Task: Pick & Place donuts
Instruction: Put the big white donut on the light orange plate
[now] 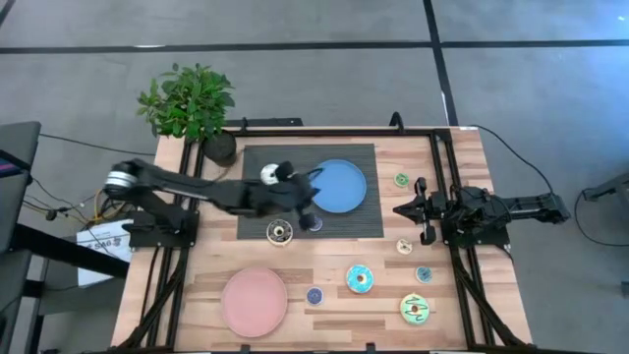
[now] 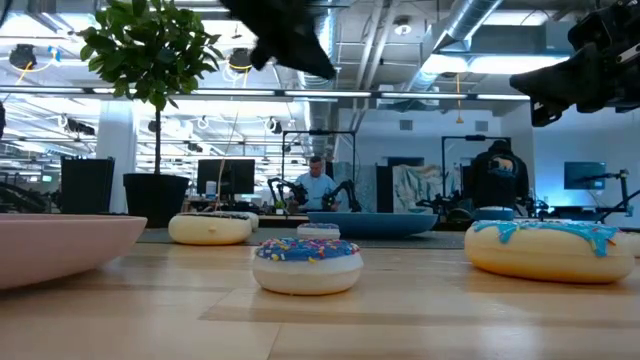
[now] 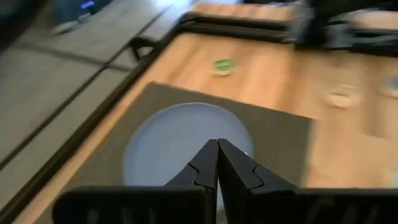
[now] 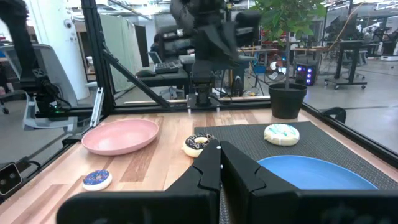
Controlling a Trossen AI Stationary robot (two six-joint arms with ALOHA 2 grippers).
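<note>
The bench is looking like pale striped wood planks with a soft sheen, and the mat is showing a dull, woven-looking grey. The blue plate and pink plate are looking like smooth matt plastic. The donuts are gleaming a bit, glossy icing. Fingers are looking like matt black plastic.

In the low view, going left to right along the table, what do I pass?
Pink plate → cream donut → blue-iced sprinkled donut → large donut with dripping blue icing.
</note>
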